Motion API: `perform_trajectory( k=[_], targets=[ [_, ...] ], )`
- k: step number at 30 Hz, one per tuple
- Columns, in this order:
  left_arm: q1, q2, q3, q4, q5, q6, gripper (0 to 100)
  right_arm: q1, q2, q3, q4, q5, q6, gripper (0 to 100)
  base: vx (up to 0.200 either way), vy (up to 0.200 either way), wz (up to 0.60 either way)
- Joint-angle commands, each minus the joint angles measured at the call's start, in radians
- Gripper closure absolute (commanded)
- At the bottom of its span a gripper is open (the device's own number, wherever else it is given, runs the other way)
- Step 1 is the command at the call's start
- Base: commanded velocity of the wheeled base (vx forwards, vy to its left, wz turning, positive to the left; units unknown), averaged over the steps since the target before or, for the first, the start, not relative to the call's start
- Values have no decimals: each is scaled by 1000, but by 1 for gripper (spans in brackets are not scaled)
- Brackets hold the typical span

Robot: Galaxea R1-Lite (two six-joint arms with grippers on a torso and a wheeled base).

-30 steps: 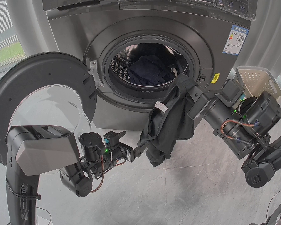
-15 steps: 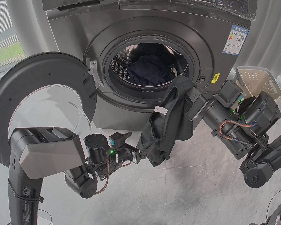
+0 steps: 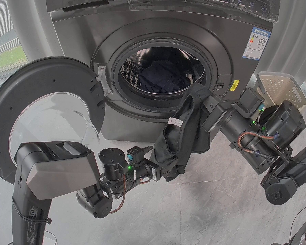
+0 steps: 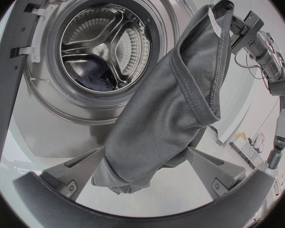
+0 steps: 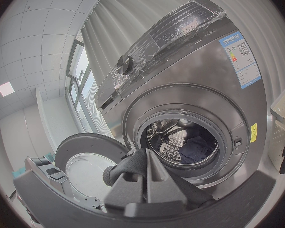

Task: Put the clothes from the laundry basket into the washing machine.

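Step in hand is loading; right pincer is clamped on the top edge of a dark grey mesh garment, held at the near right lip of the drum mouth of the grey front-loading washing machine; most of the cloth hangs down outside the machine's front. Left pincer sits low, jaws spread, the garment's lower bunch between them, not closed. Next move, likely: close left on the bunch, lift it, feed both ends through the mouth, release. Dark navy clothes already lie in the drum; round dark door stands open on the left, off the path; beige perforated plastic laundry basket stands right of the machine. Risk: the tail catches the lip or drops onto the grey tiled floor.
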Motion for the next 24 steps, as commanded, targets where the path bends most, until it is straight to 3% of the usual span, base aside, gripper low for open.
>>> perform_trajectory(
  k=[1,6,13,24],
  targets=[
    [-9,24,-8,0,3,2,0,2,1,0,0,0,0,100,0,0,0],
    [2,64,-57,0,16,11,0,2,0,2,0,0,0,100,0,0,0],
    [39,71,-105,0,82,8,0,2,1,3,0,0,0,100,0,0,0],
    [102,55,-103,0,86,4,0,1,0,8,0,0,0,100,0,0,0]
  ],
)
